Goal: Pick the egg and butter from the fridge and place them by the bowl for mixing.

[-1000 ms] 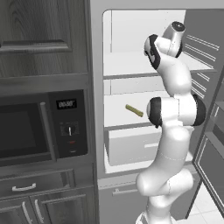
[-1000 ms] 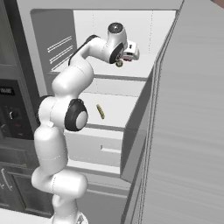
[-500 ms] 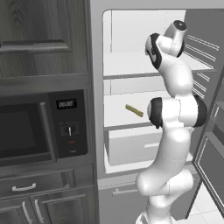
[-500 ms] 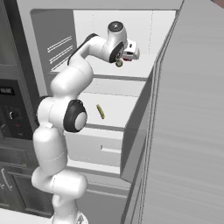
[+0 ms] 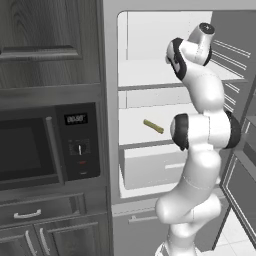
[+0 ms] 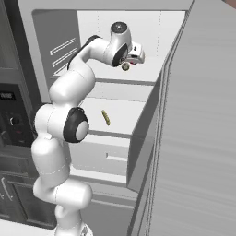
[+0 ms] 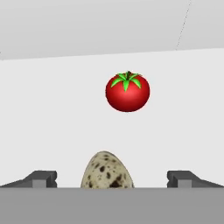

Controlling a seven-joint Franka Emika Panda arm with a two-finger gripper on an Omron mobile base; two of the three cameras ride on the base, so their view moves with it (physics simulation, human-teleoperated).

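White fridge (image 5: 125, 170) interior surrounds the work, its door swung wide beside dark cabinets and a black microwave (image 5: 30, 150).

Nearest in the hand view, the pincer (image 7: 112, 178) has its two dark tips set wide apart, with nothing clamped between them. The egg (image 7: 107, 171), speckled and pale brown, lies on the white upper shelf right between those tips, roughly centred in the gap. From the right base view the egg (image 6: 125, 67) shows as a small ball just under the hand, high in the fridge.

Farther along the same shelf sits a red tomato (image 7: 127, 91) with a green top, well apart from the egg and not wanted here. One shelf lower, the butter (image 5: 153, 126) lies as a thin olive stick, untouched.

The step in hand looks like the first pick: the approach to the egg is all but done and the grasp is not yet made. Next, I judge, the tips need to come a little further around the egg's widest part and then close gently, since a small round thing may roll or squirt forward if pinched off-centre. After that comes lifting it out toward the bowl.
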